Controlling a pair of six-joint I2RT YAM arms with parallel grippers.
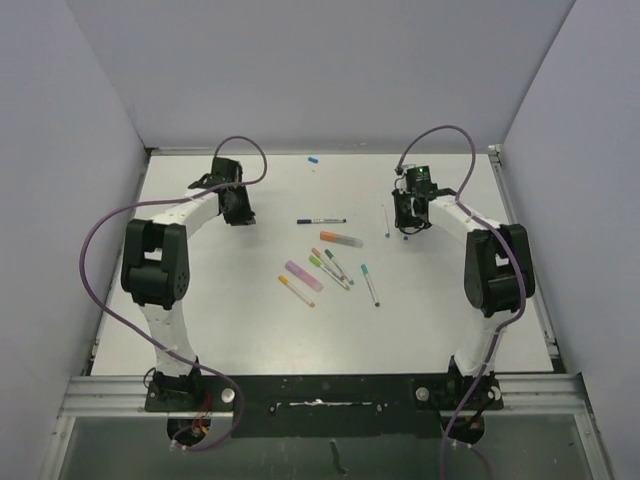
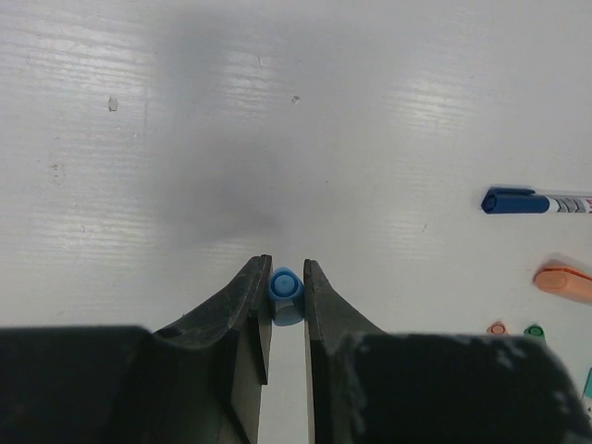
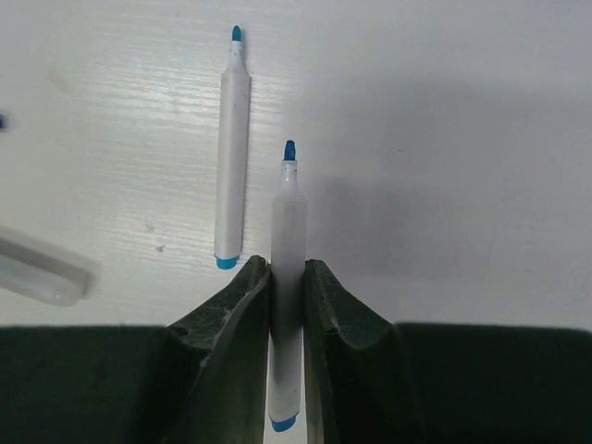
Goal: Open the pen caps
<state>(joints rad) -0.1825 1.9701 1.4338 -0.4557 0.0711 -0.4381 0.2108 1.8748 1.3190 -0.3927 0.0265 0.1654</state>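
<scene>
My left gripper (image 2: pixel 287 268) is shut on a short blue pen cap (image 2: pixel 286 286), held just above the table at the back left (image 1: pixel 238 210). My right gripper (image 3: pixel 288 268) is shut on a thin white pen barrel (image 3: pixel 289 222) whose blue tip is bare; it is at the back right (image 1: pixel 407 220). A second uncapped white pen (image 3: pixel 231 157) with a teal tip lies on the table just left of it (image 1: pixel 386 222). Another loose blue cap (image 1: pixel 313 159) lies near the back wall.
Several capped pens lie in the middle: a dark blue pen (image 1: pixel 321 221), a salmon highlighter (image 1: pixel 341 239), a lilac highlighter (image 1: pixel 303 275), green pens (image 1: pixel 330 268), a teal-ended pen (image 1: pixel 370 285) and an orange-ended pen (image 1: pixel 296 291). The dark blue pen (image 2: pixel 536 202) and the salmon highlighter (image 2: pixel 562 280) also show in the left wrist view.
</scene>
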